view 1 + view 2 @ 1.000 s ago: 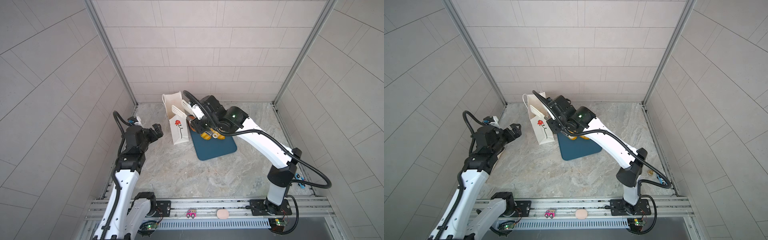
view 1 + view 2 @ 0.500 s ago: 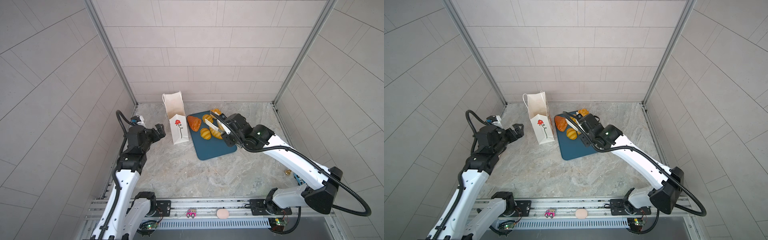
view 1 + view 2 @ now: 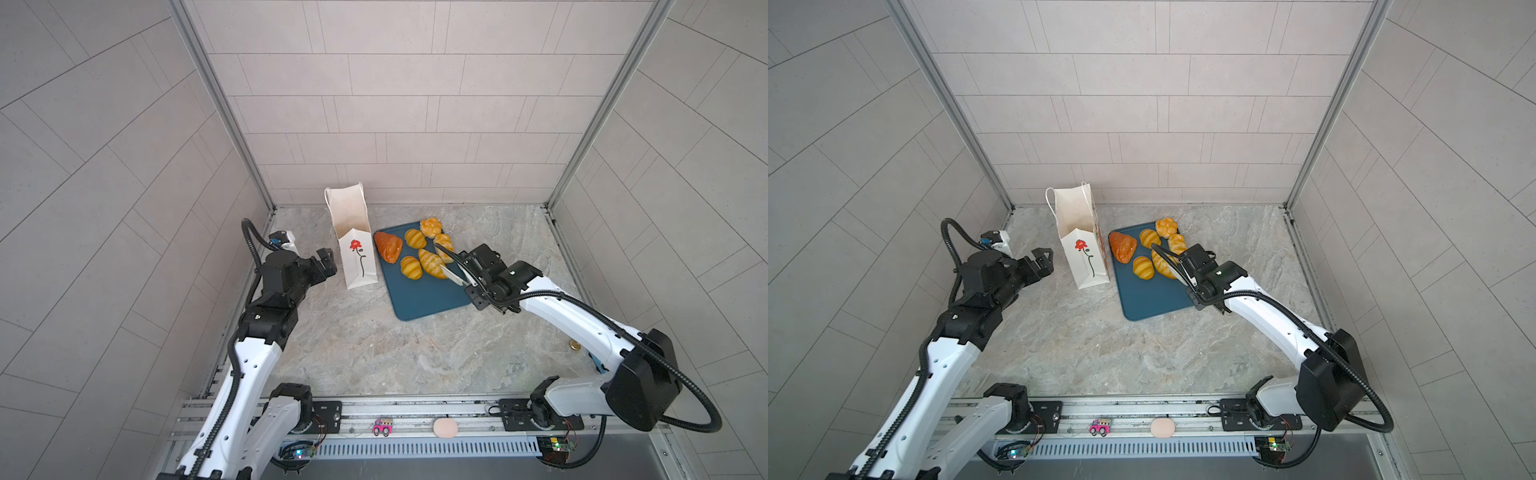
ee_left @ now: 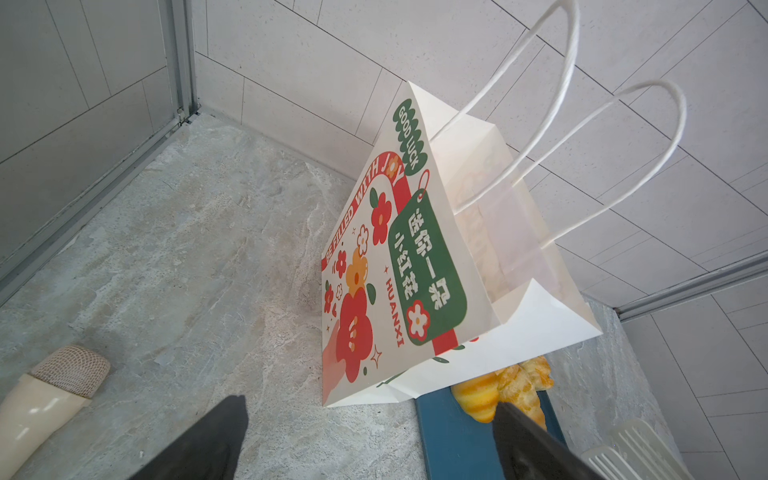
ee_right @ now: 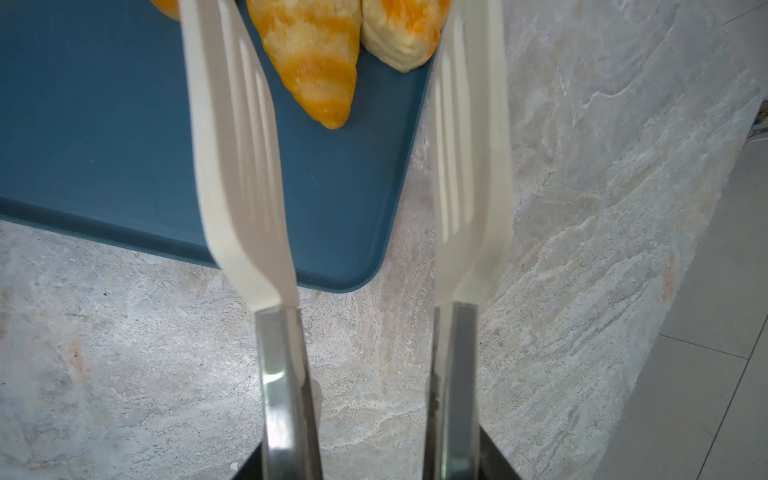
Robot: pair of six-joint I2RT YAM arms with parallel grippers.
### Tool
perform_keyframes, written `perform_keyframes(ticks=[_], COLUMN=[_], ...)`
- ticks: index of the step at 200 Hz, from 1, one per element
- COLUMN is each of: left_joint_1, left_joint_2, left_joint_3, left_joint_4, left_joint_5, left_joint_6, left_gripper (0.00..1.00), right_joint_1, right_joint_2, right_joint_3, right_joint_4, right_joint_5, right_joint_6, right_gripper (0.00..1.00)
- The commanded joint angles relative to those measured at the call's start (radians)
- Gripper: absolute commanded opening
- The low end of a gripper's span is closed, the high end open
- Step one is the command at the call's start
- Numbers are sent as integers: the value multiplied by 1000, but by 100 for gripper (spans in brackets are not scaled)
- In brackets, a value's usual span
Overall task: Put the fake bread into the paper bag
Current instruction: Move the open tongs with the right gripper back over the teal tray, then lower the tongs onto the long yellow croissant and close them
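Both top views look down from high; close wrist views share tray [image 5: 104, 145] and tongs [image 5: 241, 166].

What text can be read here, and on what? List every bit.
"GOOD LUCK": green badge on the bag side.
"BE FILLED WITH JOY": red band, same side.
"送你一朵小红花": green tag.
"HUANXI": beside that tag.
Print by the flower on the bag's front: too small to read.

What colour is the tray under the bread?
Dark blue; the tray shows best in a top view.
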Motion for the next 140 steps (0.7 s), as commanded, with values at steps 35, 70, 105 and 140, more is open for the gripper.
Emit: perform_keyframes(ticks=[35, 70, 105, 140], left_joint_1=[-5, -6, -5, -5], left_joint_2=[-9, -12, -13, -5], left_joint_3=[6, -1, -8, -10], left_joint_4=[30, 33, 32, 39], left_joint_5=[-51, -54, -58, -55], left_joint_6=[13, 12, 13, 13], left_gripper=[100, 100, 100, 100], right_joint_1=[-33, -32, -32, -32], right_joint_2=[163, 219, 249, 302], right_joint_3=[73, 114, 128, 172], right_joint_4=[-7, 0, 10, 2], right_joint_5=[-20, -35, -61, -52], right_joint_6=[4, -13, -20, -28], right_gripper=[53, 54, 54, 55])
